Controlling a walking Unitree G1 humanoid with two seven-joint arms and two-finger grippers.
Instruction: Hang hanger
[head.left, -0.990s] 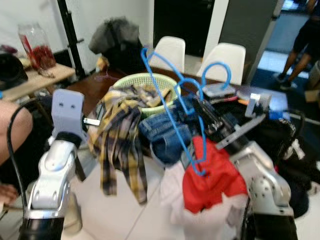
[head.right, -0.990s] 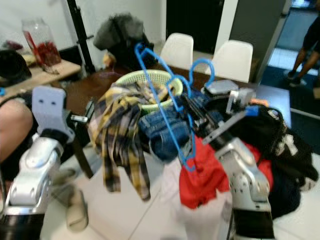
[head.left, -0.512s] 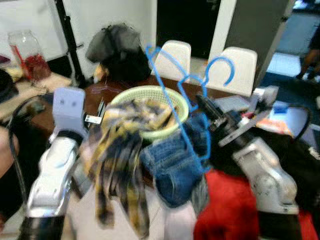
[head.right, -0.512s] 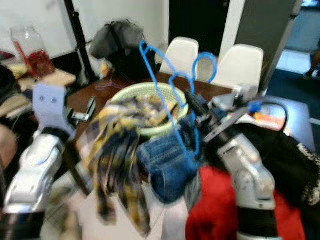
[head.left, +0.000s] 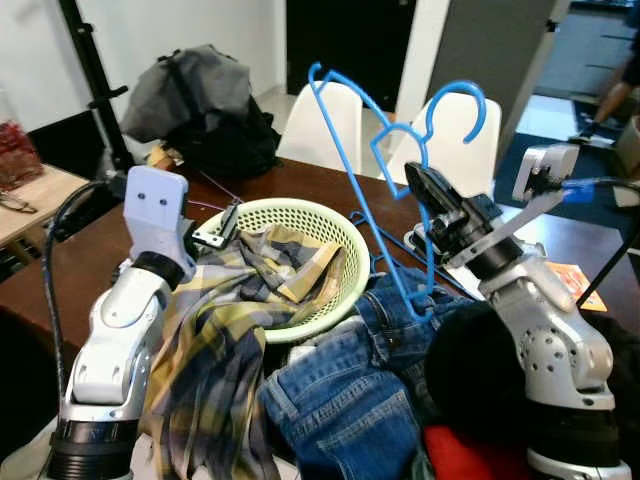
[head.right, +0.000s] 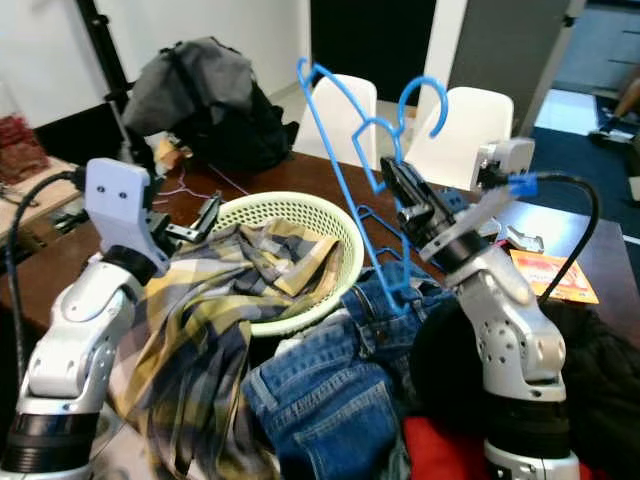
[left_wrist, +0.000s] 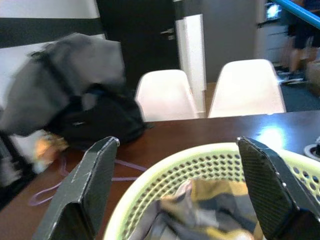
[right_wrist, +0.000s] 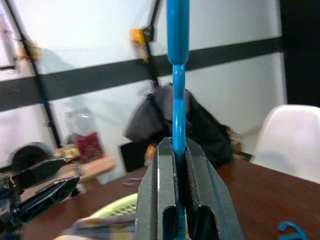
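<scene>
Our right gripper (right_wrist: 176, 165) fingers clamp the blue plastic hanger (head.left: 385, 160), hook at twelve o'clock, ready for a rail; left gripper (left_wrist: 175, 195) fingers spread above the pale-green mesh basket (head.left: 345, 235).

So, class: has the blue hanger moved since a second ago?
Yes. The right end effector has carried the blue hanger along at about the same height: its top corner stood well above the green basket rim and still does.

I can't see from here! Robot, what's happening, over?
Right gripper clamped on blue hanger, held up. Left gripper open above green basket. Jeans piled below. Over.
</scene>
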